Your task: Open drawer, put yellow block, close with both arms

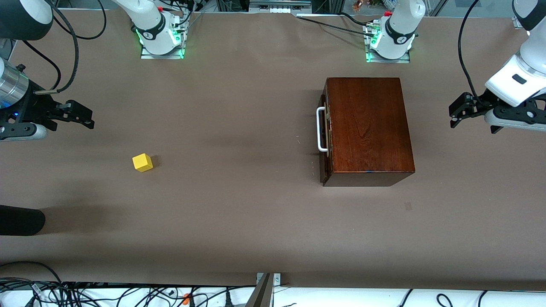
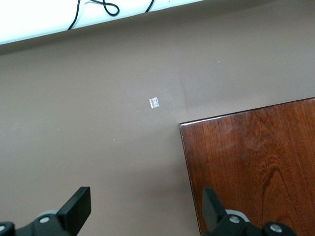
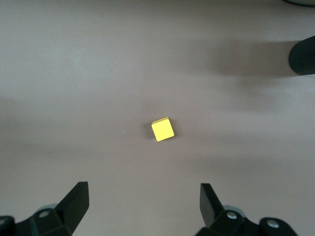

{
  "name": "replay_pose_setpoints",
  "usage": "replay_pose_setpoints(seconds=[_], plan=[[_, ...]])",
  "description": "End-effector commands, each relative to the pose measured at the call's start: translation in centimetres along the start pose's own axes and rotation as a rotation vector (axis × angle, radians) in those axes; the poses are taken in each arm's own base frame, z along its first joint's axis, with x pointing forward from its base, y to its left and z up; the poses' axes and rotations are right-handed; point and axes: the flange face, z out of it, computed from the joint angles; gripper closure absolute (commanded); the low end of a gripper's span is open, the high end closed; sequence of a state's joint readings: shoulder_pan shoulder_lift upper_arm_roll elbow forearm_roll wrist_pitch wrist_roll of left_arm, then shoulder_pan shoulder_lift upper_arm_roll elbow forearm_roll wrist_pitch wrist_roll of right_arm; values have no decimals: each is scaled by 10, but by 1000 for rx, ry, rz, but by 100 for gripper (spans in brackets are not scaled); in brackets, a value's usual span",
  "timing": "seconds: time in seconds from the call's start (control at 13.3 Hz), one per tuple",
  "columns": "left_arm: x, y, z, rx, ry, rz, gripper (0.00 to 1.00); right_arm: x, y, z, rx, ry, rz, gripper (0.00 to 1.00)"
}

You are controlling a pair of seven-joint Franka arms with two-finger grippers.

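The dark wooden box [image 1: 369, 128] stands toward the left arm's end of the table. Its drawer [image 1: 324, 135] is shut, with the white loop handle [image 1: 320, 130] facing the right arm's end. The yellow block [image 1: 142, 162] lies on the table toward the right arm's end and also shows in the right wrist view [image 3: 162, 129]. My right gripper [image 1: 87, 116] is open and empty, up over the table beside the block; its fingers [image 3: 76, 202] frame bare table. My left gripper [image 1: 454, 115] is open and empty, beside the box's back; one corner of the box [image 2: 256, 167] shows in the left wrist view.
A black rounded object [image 1: 21, 219] reaches in at the right arm's end, nearer to the front camera than the block; it also shows in the right wrist view [image 3: 302, 55]. A small pale tape square [image 2: 154, 102] lies on the brown table cover [image 1: 239, 204]. Cables [image 1: 85, 292] run along the table's front edge.
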State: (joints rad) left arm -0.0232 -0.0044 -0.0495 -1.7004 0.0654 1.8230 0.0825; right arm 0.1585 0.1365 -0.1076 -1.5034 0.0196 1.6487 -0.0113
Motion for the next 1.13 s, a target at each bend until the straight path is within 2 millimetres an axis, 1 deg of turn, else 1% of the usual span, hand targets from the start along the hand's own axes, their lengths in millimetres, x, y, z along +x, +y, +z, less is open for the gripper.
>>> replay_pose_setpoints(seconds=[0.0, 0.38, 0.53, 0.68, 0.75, 0.83, 0.9, 0.98, 1.05], plan=[[2, -5, -3, 9, -10, -2, 0, 1, 2, -5, 2, 11, 7, 0], [2, -2, -4, 8, -16, -2, 0, 1, 1, -5, 2, 11, 7, 0], [-2, 7, -3, 2, -50, 11, 0, 1, 1, -5, 2, 11, 8, 0], [-4, 15, -10, 1, -93, 20, 0, 1, 1, -5, 2, 11, 8, 0], [-7, 19, -7, -2, -127, 26, 0, 1, 1, -5, 2, 11, 7, 0], [-10, 26, -4, -5, -165, 39, 0, 1, 1, -5, 2, 11, 8, 0], [-15, 40, -1, -9, -215, 65, 0, 1, 1, -5, 2, 11, 8, 0], [-19, 59, 10, -14, -284, 100, 0, 1, 1, -5, 2, 11, 8, 0], [-27, 71, 18, -17, -354, 121, 0, 1, 1, -5, 2, 11, 8, 0]])
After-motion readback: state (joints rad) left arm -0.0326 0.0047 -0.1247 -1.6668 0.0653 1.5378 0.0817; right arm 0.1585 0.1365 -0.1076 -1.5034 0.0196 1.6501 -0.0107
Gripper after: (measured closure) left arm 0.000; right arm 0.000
